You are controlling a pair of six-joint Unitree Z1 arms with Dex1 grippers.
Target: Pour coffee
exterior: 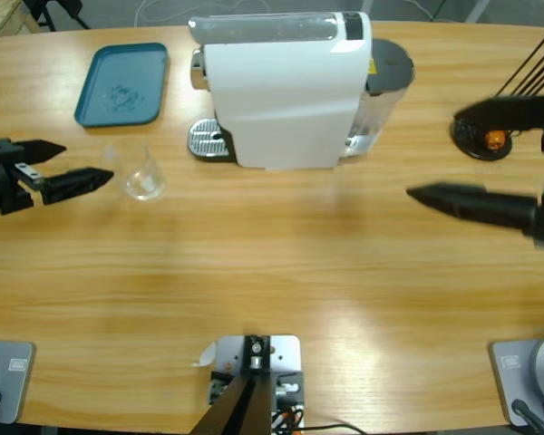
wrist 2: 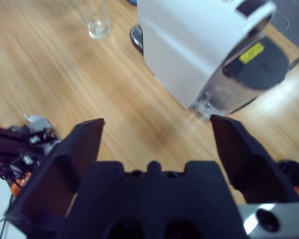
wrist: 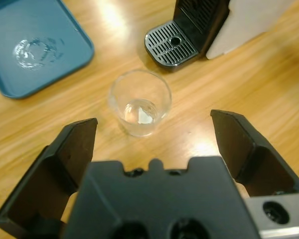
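While our left gripper (wrist: 152, 144) hangs with its jaws spread wide and nothing between them, the small clear glass cup (wrist: 139, 102) stands upright just ahead of the fingertips, centred on the gap but untouched. We see only a thin pale film at its bottom, so we cannot tell whether any coffee is in it yet; no amber liquid shows anywhere on the table (exterior: 281, 263). Beyond the cup and off to one side of that claw lies the teal tray (exterior: 122, 83), with a faint wet mark on it. Farther ahead of the left jaws, past the cup, the white coffee machine (exterior: 286, 91) stands with its perforated drip grate (wrist: 170, 44) bare. Moving right, our right gripper (wrist 2: 154, 144) is also wide open and empty, hovering well apart from the machine and pointing toward its side, where the dark water tank (wrist 2: 254, 74) sits. Behind that claw a black wire holder (exterior: 485, 136) keeps a small orange capsule (exterior: 496, 139). We judge the task is at its start, at the reach for the cup. The next move calls for the left claw to advance until the jaws bracket the glass, close gently on the thin slippery wall, and carry it upright.
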